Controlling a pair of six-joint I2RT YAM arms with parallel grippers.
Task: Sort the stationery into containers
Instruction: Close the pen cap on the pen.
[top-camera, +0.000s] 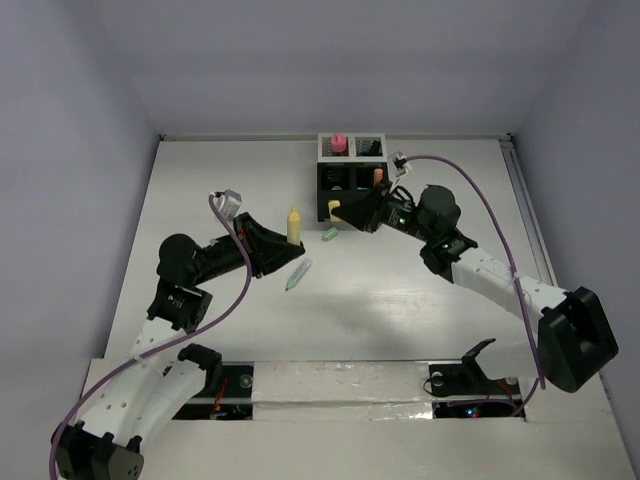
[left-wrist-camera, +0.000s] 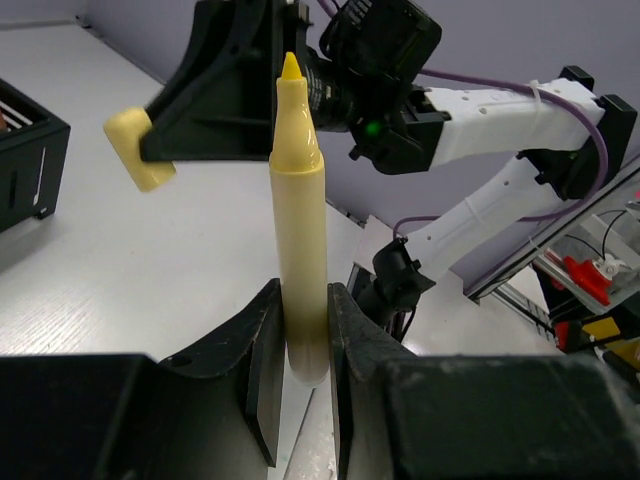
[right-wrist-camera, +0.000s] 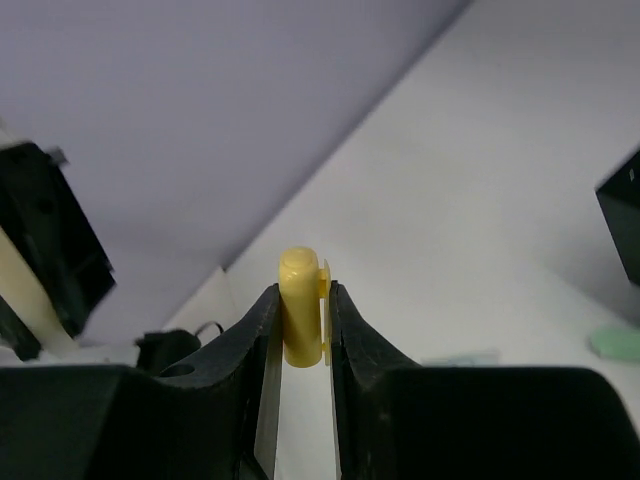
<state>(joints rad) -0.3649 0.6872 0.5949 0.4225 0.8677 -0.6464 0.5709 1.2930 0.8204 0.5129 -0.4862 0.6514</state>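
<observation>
My left gripper (top-camera: 283, 243) is shut on an uncapped yellow marker (top-camera: 294, 225), held upright above the table; in the left wrist view the marker (left-wrist-camera: 299, 240) stands between my fingers, tip up. My right gripper (top-camera: 352, 211) is shut on the marker's yellow cap (top-camera: 335, 208), a little right of the marker; the cap shows in the right wrist view (right-wrist-camera: 300, 305) and in the left wrist view (left-wrist-camera: 138, 150). The mesh organizer (top-camera: 352, 172) stands at the back, with a pink tube (top-camera: 338, 143) and an orange pen (top-camera: 378, 176) in it. A green pen (top-camera: 297, 275) and a green cap (top-camera: 330, 235) lie on the table.
White walls enclose the table on three sides. A taped strip (top-camera: 340, 385) runs along the near edge between the arm bases. Purple cables (top-camera: 480, 200) loop over both arms.
</observation>
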